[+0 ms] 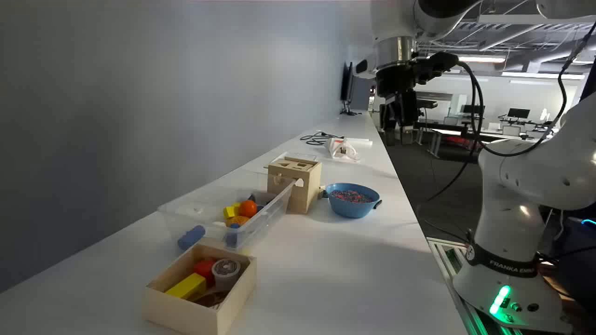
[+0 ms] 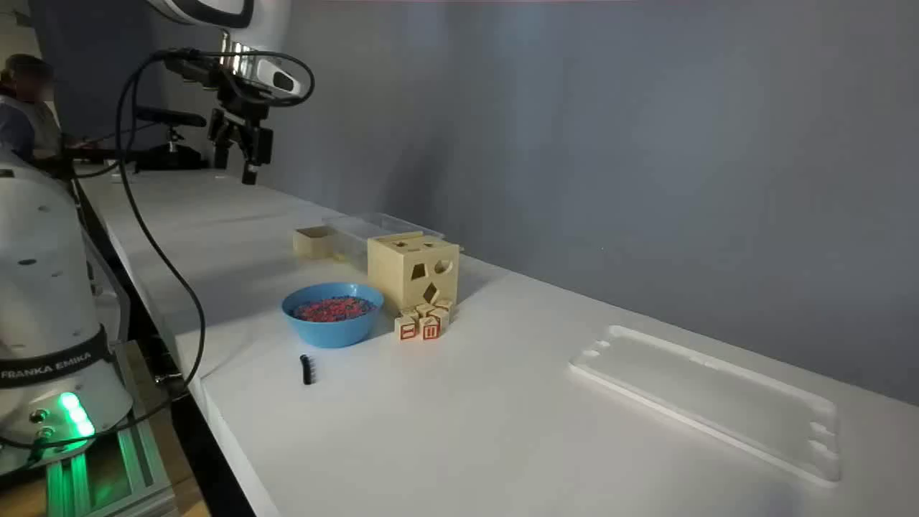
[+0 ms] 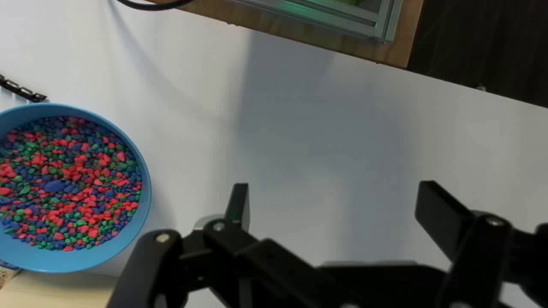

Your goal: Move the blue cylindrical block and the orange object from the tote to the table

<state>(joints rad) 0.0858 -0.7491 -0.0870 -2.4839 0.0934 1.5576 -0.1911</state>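
The translucent tote (image 1: 267,225) stands on the white table (image 1: 344,284) by the wall. In an exterior view a blue cylindrical block (image 1: 191,237) lies at its near end, seen through the plastic. An orange ball (image 1: 247,208) and a flatter orange piece (image 1: 238,220) lie in the tote beside yellow and dark blue pieces; which is the orange object I cannot tell. In an exterior view the tote (image 2: 352,245) shows only faintly, its contents hidden. My gripper (image 1: 398,131) hangs high above the table, away from the tote. In the wrist view the gripper (image 3: 334,188) is open and empty.
A blue bowl of coloured pebbles (image 2: 330,334) stands near a wooden shape box (image 2: 391,276) and letter blocks (image 2: 420,328). An open wooden box (image 1: 237,295) with toys touches or nearly touches the tote. A black clip (image 2: 307,370) and white lid (image 2: 707,395) lie on the table.
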